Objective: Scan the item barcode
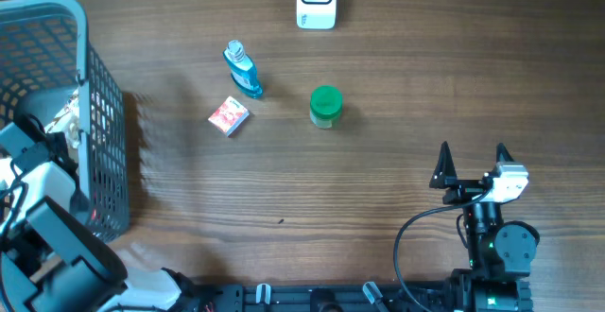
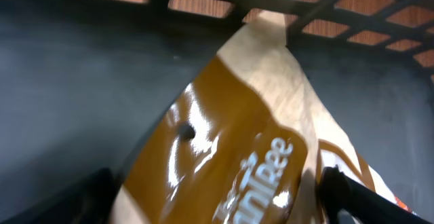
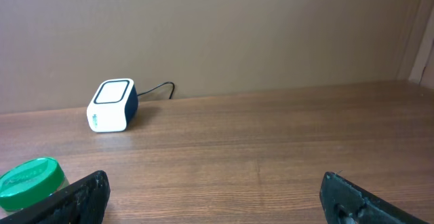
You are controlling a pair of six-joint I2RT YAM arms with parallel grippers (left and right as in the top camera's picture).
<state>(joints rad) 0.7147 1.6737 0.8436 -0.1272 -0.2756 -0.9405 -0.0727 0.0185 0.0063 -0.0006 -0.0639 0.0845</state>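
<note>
Straight ahead of the left gripper (image 2: 215, 198), down inside the basket (image 1: 106, 113), lies a glossy brown and cream packet (image 2: 230, 136), the item this hand is placed to lift out for scanning. In the left wrist view the packet's long axis runs away from the hand towards the basket's mesh wall, leaning a little to the right, so the two fingers straddle its width and not its length. The jaws stand wide on either side of it. The right-hand finger sits at the packet's edge, while a dark gap shows between the left-hand finger and the wrapper, so it looks bracketed and not yet gripped. The printing faces the camera and no barcode is readable. The right gripper (image 1: 472, 157) hangs apart over bare table, jaws spread and empty, with the scanner (image 3: 112, 105) well ahead of it and to its left. The left arm is plainly the nearer one to the packet. From its hand the scanner lies far off to the right, beyond the basket wall, so the packet will probably have to rise clear of the rim first.
</note>
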